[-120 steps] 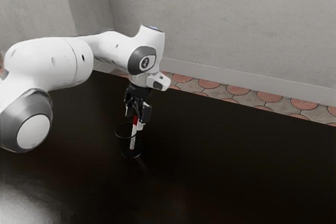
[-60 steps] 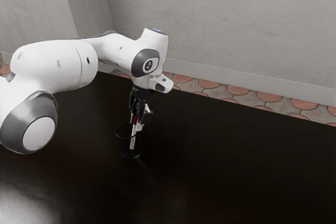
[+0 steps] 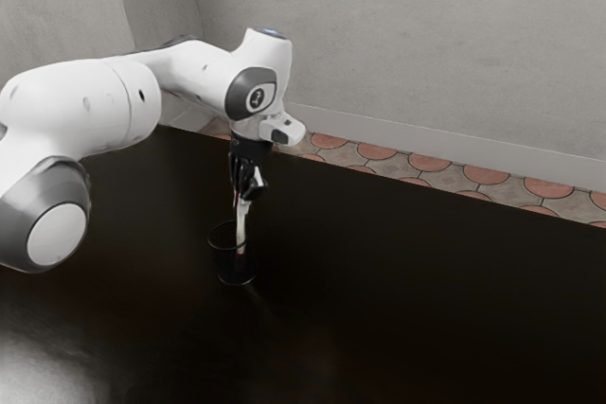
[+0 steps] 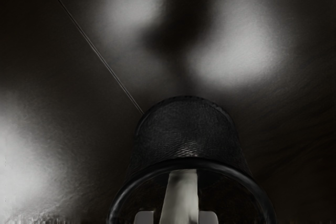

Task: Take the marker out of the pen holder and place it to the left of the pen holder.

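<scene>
The gripper (image 3: 245, 199) is above the pen holder in the exterior view, shut on the marker. Below its fingers the pale shaft of the marker (image 3: 240, 232) slants down, its lower part within the black mesh pen holder (image 3: 237, 280), which stands upright. A bit of red shows at the marker's low end; its upper end is hidden by the fingers. In the wrist view, grey fingertips of the gripper (image 4: 176, 217) flank the marker (image 4: 180, 198) from two sides, over the opening of the pen holder (image 4: 186, 129).
The dark glossy table (image 3: 407, 300) spreads around the pen holder. Beyond its far edge lie patterned floor tiles (image 3: 431, 165) and a grey wall (image 3: 407, 35). Bright reflections lie on the tabletop in the wrist view.
Half a second ago my hand was lower, around the marker's red upper part. Now hand and marker are higher, the marker's low end raised inside the holder, which has stayed put.
</scene>
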`<action>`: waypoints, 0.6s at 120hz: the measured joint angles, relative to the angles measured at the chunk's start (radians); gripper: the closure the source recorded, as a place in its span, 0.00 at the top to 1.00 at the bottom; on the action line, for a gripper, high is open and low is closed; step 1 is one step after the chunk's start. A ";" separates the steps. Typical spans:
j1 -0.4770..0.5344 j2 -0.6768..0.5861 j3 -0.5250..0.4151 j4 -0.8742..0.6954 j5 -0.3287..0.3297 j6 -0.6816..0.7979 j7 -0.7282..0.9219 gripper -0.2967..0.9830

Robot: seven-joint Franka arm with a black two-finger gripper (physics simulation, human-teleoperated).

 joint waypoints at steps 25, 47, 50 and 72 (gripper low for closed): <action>0.000 -0.119 0.029 0.002 0.012 -0.008 0.003 0.16; 0.003 -0.154 0.063 0.020 0.044 -0.050 0.005 0.16; 0.006 -0.148 0.067 0.019 0.052 -0.059 0.005 0.16; 0.042 -0.075 0.076 0.019 0.102 -0.192 -0.026 0.16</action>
